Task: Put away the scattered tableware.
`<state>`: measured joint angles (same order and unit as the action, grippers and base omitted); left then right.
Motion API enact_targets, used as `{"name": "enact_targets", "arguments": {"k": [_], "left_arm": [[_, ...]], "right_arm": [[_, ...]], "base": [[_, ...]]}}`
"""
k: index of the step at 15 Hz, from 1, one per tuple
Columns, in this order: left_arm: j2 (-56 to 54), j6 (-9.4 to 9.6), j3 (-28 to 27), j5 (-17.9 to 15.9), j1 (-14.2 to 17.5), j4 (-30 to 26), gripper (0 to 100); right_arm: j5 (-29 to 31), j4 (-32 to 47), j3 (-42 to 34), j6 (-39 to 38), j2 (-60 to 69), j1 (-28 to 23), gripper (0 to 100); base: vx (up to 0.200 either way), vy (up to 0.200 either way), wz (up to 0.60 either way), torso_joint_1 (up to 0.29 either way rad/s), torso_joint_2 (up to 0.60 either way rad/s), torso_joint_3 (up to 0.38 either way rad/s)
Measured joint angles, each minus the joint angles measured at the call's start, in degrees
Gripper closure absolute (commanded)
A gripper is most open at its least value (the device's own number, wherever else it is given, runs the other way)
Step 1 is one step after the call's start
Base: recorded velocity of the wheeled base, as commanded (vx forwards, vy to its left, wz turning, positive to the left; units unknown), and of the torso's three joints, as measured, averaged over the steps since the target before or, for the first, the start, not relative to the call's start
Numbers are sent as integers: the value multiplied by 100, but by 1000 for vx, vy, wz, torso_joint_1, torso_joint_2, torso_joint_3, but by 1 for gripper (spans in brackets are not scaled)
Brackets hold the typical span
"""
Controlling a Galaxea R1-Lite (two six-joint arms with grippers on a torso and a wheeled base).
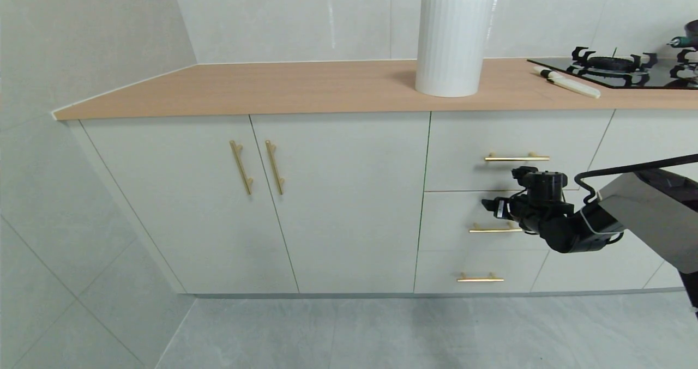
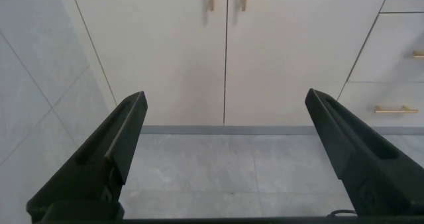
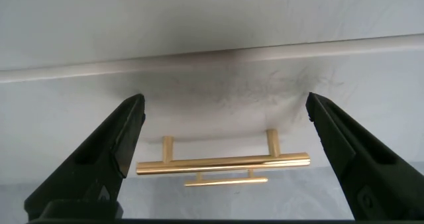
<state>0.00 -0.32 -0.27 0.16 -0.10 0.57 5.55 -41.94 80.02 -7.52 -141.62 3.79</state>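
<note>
The left gripper (image 2: 225,103), spread wide and empty, is hanging low, left of the middle drawer's brass bar handle (image 3: 223,163). The right gripper (image 1: 492,207), equally open and empty, is hovering just before that handle. Above it, what looks like a cream-handled knife (image 1: 567,83) is lying on the wooden countertop (image 1: 272,88).

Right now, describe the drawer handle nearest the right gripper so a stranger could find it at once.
Under the wooden counter, below the white ribbed container, stands a stack of three drawers. The handle is the gold bar on the middle drawer, just beside the open right gripper. It alone has a matching bar both above and below it.
</note>
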Motion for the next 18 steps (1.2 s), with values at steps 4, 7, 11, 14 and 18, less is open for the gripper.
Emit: {"name": "enact_targets", "arguments": {"k": [4, 7, 11, 14, 18], "left_arm": [[0, -1, 0, 0, 2, 2, 0], [0, -1, 0, 0, 0, 2, 0], [0, 0, 0, 0, 2, 2, 0], [0, -1, 0, 0, 2, 2, 0], [0, 0, 0, -2, 2, 0, 0]], "right_arm": [[6, 6, 79, -55, -30, 9, 0], [191, -29, -30, -128, 123, 9, 0], [305, -150, -1348, -240, 1456, 26, 0], [389, -596, -3094, -230, 3068, 30, 0], [496, -840, -5033, -77, 5622, 28, 0]], "base": [[0, 0, 0, 0, 0, 0], [0, 0, 0, 0, 0, 0], [0, 0, 0, 0, 0, 0], [0, 0, 0, 0, 0, 0], [0, 0, 0, 0, 0, 0]]}}
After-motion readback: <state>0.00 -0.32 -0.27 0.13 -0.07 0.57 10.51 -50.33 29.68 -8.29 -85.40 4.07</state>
